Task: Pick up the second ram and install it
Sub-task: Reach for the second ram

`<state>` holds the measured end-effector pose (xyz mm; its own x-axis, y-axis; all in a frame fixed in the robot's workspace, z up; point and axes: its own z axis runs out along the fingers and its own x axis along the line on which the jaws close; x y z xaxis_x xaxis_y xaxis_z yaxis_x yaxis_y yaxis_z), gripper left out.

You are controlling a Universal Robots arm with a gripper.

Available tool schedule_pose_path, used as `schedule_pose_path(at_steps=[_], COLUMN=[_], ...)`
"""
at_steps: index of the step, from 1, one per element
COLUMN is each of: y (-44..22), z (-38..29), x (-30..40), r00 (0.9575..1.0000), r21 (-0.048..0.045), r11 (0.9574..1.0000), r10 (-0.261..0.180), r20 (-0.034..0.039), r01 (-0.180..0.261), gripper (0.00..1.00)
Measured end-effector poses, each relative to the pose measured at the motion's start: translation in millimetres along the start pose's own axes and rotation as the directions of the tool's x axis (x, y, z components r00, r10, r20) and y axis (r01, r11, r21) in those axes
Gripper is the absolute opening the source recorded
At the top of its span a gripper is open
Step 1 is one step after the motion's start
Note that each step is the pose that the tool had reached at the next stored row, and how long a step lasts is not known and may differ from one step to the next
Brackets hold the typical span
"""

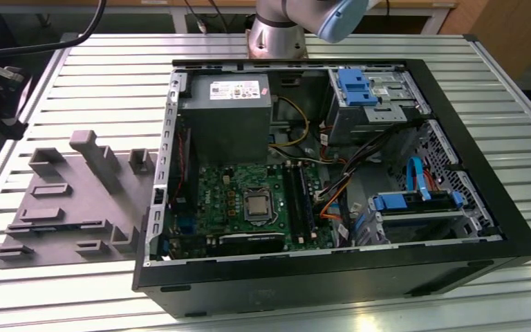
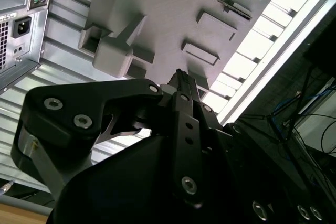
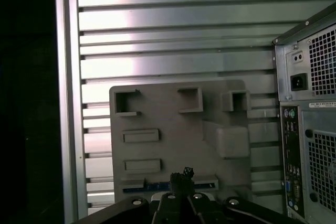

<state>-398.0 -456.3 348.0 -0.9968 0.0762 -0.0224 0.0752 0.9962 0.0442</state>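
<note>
Hanging hand (image 3: 181, 176), one ram (image 3: 139, 187), one tray (image 3: 173, 121)

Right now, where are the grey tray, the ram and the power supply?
tray (image 3: 173, 150): first wrist view, on its bare flat face.
ram (image 3: 144, 187): first wrist view, on its blue edge showing in the tray's slot.
power supply (image 1: 229, 128): exterior view, on its grey face.

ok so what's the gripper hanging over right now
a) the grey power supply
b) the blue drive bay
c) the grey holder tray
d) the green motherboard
c: in the first wrist view the gripper sits above the grey holder tray, outside the computer case, and the ram shows as a blue strip lying in the tray close by it.
</note>
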Motion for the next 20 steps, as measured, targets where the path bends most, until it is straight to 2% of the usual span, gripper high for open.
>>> schedule_pose_path(at_steps=[20], y=[-3.1], z=[6.3], x=[7.0], r00=[1.0], r21=[-0.0001], r11=[1.0], r10=[0.0], r20=[-0.0005], r01=[0.0], gripper=[0.11])
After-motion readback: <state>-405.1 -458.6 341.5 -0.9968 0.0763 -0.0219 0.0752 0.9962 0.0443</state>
